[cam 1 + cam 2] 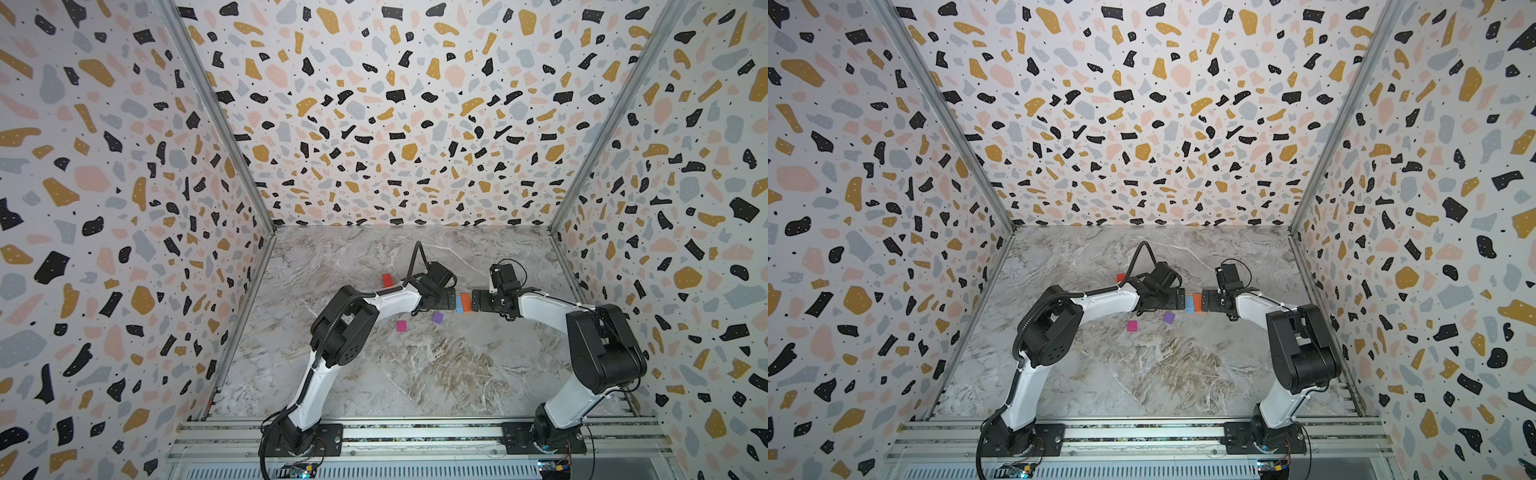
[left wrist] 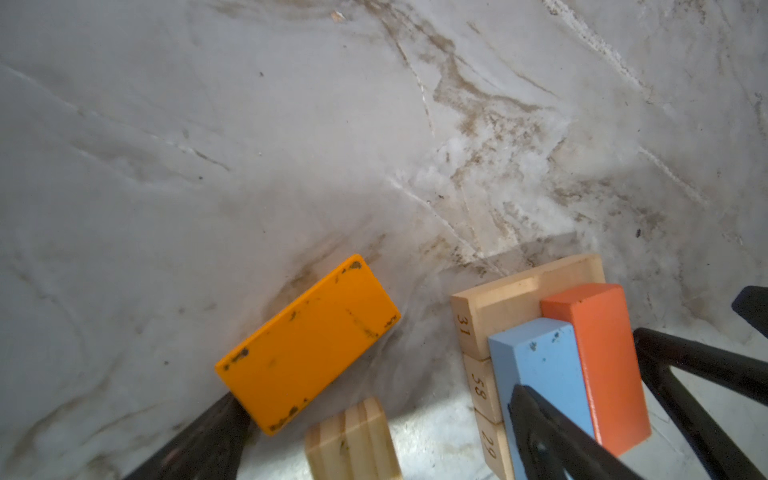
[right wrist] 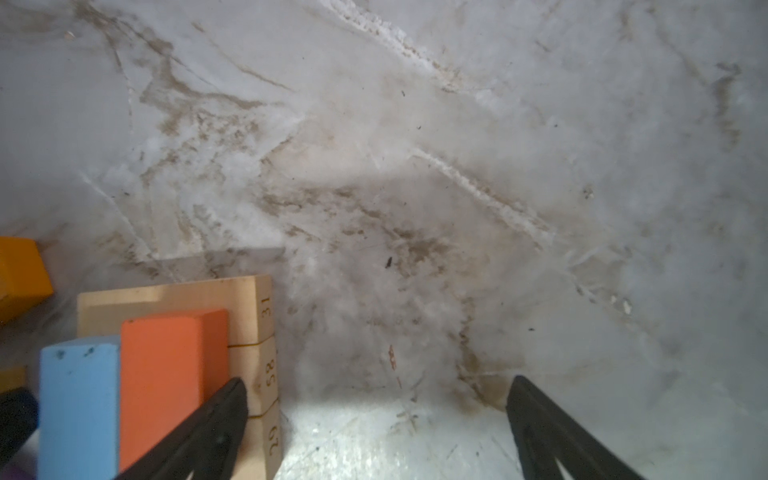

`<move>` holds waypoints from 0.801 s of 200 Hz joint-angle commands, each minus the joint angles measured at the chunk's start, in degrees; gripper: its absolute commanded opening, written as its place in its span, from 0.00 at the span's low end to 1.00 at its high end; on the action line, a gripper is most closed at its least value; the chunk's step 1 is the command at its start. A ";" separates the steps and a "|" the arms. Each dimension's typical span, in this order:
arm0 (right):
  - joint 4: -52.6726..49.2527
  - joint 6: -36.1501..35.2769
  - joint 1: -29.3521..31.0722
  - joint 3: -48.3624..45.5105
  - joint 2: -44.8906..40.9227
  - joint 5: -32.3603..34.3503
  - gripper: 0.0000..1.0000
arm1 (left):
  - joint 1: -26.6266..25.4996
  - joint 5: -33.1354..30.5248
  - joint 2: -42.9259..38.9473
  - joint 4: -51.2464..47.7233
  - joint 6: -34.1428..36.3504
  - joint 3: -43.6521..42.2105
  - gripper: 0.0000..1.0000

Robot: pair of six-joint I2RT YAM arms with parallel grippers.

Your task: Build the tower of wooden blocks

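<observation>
Tower (image 2: 505, 301) beside stray orange block (image 2: 307, 345)

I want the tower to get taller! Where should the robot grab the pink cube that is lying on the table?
Pinch the pink cube by two opposite side faces, coming straight down from above. It sits flat on the table, on its own, with bare space all round it, so the fingers should fit on either side without bumping anything.
</observation>
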 commanded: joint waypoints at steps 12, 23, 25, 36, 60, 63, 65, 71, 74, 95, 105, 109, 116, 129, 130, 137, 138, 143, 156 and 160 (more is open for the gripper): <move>-0.70 -0.11 -0.22 1.06 0.30 -0.05 0.99 | -0.43 1.60 2.52 -1.66 -0.55 0.70 1.00; -0.71 -0.18 -0.22 1.04 0.24 0.01 0.99 | -0.50 1.62 2.61 -1.73 -0.55 0.79 1.00; -0.73 -0.14 -0.22 1.08 0.26 0.00 0.99 | -0.52 1.64 2.66 -1.70 -0.55 0.79 1.00; -0.73 -0.16 -0.22 1.12 0.22 -0.01 0.99 | -0.50 1.65 2.67 -1.78 -0.50 0.88 1.00; -0.78 -0.25 -0.22 1.12 0.21 0.10 0.98 | -0.46 1.62 2.64 -1.87 -0.50 1.06 1.00; -0.79 -0.22 -0.22 1.19 0.24 0.08 0.98 | -0.45 1.62 2.65 -1.87 -0.49 1.06 1.00; -0.78 -0.23 -0.22 1.20 0.27 0.10 0.98 | -0.53 1.60 2.67 -1.87 -0.53 1.06 1.00; -0.84 -0.26 -0.22 1.17 0.26 0.08 0.98 | -0.49 1.62 2.65 -1.94 -0.52 1.06 1.00; -0.78 -0.25 -0.22 1.13 0.25 0.16 0.98 | -0.43 1.62 2.67 -1.95 -0.48 1.06 1.00; -0.85 -0.26 -0.26 1.19 0.20 0.17 0.98 | -0.44 1.53 2.58 -2.13 -0.28 1.06 1.00; -0.83 -0.26 -0.22 1.14 0.26 0.21 0.98 | -0.47 1.53 2.56 -2.14 -0.28 1.05 1.00; -0.86 -0.19 -0.25 1.12 0.25 0.22 0.98 | -0.52 1.53 2.46 -2.18 -0.28 1.06 1.00; -0.90 -0.26 -0.28 1.17 0.26 0.17 0.98 | -0.53 1.53 2.47 -2.22 -0.29 0.97 1.00; -0.97 -0.22 -0.22 1.08 0.17 0.27 0.98 | -0.45 1.37 2.32 -2.39 -0.02 0.82 1.00; -0.99 -0.24 -0.26 1.10 0.18 0.26 0.98 | -0.47 1.36 2.32 -2.39 -0.06 0.81 1.00; -0.93 -0.25 -0.22 1.10 0.11 0.26 0.98 | -0.49 1.28 2.11 -2.30 -0.02 0.63 1.00; -0.93 -0.26 -0.22 1.11 0.11 0.30 0.98 | -0.49 1.27 2.08 -2.26 -0.02 0.58 1.00; -1.03 -0.25 -0.22 1.05 0.00 0.35 0.98 | -0.49 1.18 1.93 -2.39 -0.02 0.47 1.00; -1.08 -0.22 -0.22 1.03 -0.08 0.41 0.98 | -0.47 0.71 1.39 -2.57 0.09 0.12 1.00; -1.10 -0.22 -0.22 0.92 -0.07 0.43 0.98 | -0.44 0.53 1.21 -2.57 0.11 -0.03 1.00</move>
